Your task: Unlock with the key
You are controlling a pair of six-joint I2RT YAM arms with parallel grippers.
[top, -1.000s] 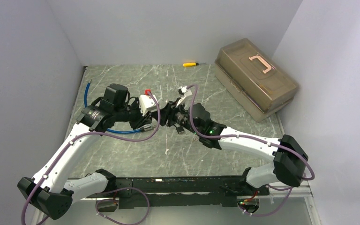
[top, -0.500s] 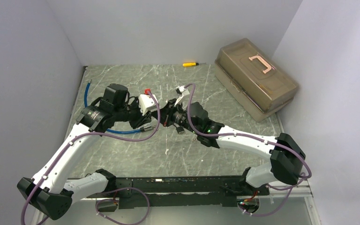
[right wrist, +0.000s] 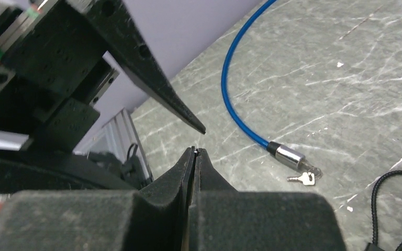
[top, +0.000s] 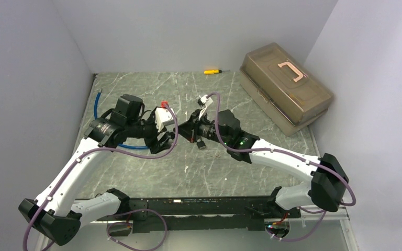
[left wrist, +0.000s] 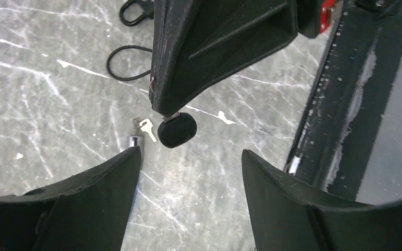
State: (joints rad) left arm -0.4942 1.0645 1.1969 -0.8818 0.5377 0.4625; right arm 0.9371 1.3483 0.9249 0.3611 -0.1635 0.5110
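Black-headed key [left wrist: 177, 129] juts from tip of clamped right gripper [left wrist: 162, 107].

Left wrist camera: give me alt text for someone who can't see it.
The right hand, shut on a black-headed key, hangs from the top of the frame opposite the open left hand. Beneath, on the marble table, a small silver key lies beside the cable lock's metal end.
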